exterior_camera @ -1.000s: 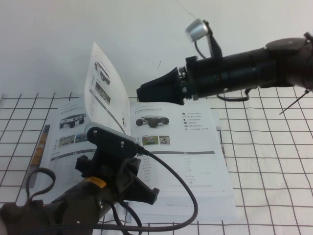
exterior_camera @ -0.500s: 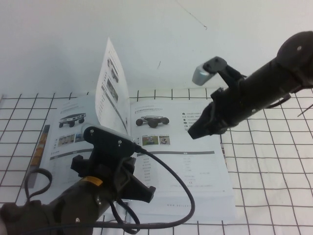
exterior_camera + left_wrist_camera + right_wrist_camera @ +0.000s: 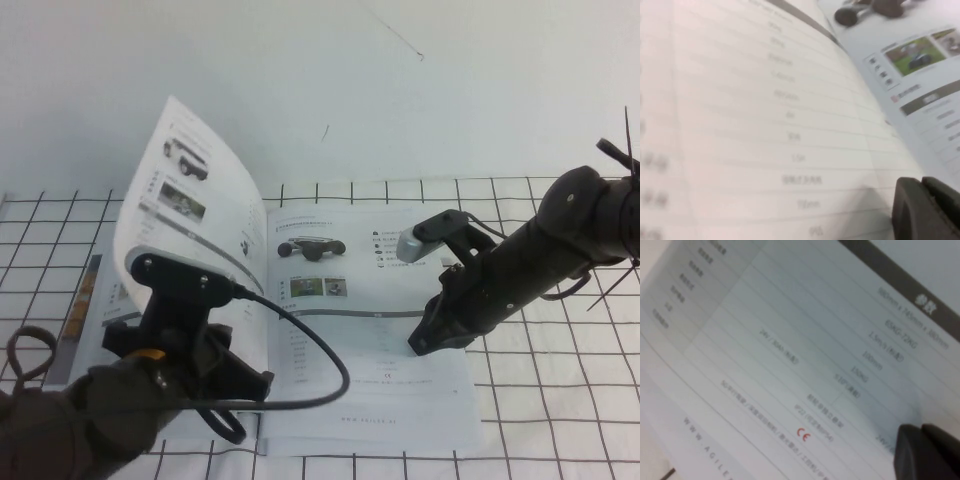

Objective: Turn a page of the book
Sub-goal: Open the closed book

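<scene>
Plain white wall [image 3: 300, 80] behind a black-gridded white tabletop [image 3: 560, 400].

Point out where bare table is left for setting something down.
Bare grid table lies right of the book, beyond the right gripper low over its right half. Crowded on the left: the left gripper under the lifted page.

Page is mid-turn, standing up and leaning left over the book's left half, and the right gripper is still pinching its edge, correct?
Not quite. The page is standing and leaning left over the book, but the high view shows the right gripper away from it, low over the right-hand page. The left gripper is at the near left of the book.
</scene>
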Tool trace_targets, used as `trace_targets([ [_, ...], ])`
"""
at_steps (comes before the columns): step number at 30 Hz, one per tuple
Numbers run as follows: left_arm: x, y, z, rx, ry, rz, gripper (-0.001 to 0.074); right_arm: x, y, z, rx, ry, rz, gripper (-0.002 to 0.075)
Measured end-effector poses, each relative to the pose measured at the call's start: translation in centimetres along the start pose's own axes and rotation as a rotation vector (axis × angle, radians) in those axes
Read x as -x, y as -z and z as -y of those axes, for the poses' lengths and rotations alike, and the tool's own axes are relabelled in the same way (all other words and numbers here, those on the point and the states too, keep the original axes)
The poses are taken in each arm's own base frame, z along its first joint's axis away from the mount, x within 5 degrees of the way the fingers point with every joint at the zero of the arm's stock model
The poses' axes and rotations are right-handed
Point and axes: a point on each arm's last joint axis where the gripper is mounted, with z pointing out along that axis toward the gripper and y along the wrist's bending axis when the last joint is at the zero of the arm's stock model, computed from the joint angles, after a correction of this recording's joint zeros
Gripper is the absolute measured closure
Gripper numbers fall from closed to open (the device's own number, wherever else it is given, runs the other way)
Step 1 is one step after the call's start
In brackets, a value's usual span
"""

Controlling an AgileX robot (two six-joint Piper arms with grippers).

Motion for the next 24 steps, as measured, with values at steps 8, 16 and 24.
trace_targets([
  [8, -0.7, -0.7, -4.3, 0.019, 0.087, -0.130, 0.0737, 0.0, -0.2, -0.1, -0.014, -0.005, -0.006, 0.0725],
  [16, -2.7, -1.6, -7.1, -0.020, 0.197, -0.297, 0.0737, 0.0, -0.2, -0.1, -0.015, -0.006, -0.006, 0.0725],
  [24, -4.2, -2.7, -7.3, -0.064, 0.193, -0.399, 0.0737, 0.1, 0.0, -0.3, -0.011, -0.003, -0.006, 0.0725],
])
